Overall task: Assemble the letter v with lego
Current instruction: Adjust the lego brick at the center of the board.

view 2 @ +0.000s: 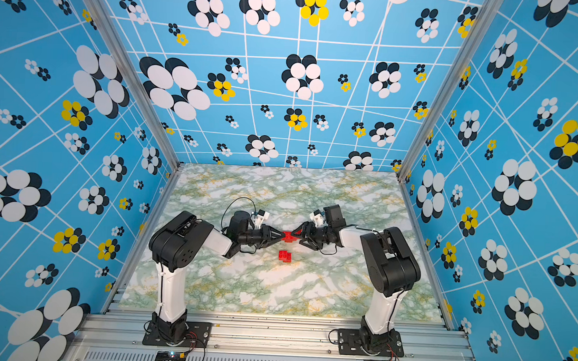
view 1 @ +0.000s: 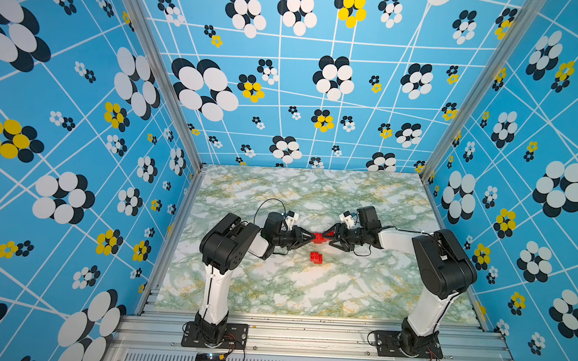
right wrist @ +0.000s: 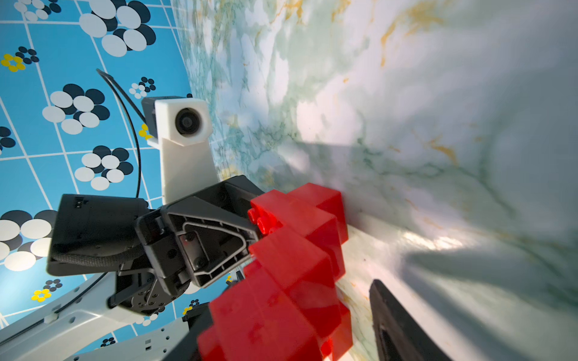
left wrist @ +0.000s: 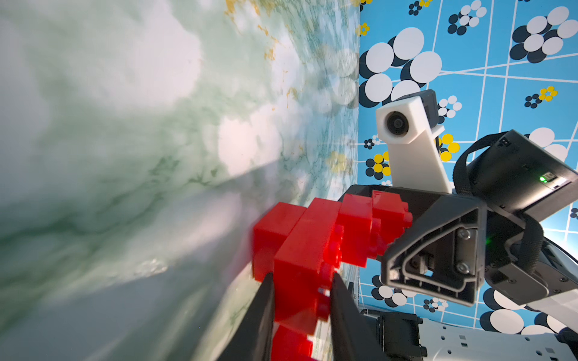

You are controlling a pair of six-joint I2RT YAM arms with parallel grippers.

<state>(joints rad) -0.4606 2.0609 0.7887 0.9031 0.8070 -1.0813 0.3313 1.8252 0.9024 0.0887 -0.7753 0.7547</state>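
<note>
The left pincer (left wrist: 301,281) is opening around a stepped piece of joined bright red studded plastic bricks (view 1: 318,237) at the middle of the green marbled tabletop (view 1: 309,296). The right pincer (view 1: 329,238) is standing apart around its other end. A little clump of red bricks (view 1: 316,257) is lying just beside, toward the front edge.

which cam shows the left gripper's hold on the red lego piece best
The left wrist view: the left gripper has both fingers around the red lego assembly, close up. Both top views show the assembly only as a tiny red patch. The right wrist view shows it large, but it covers the fingertips.
</note>
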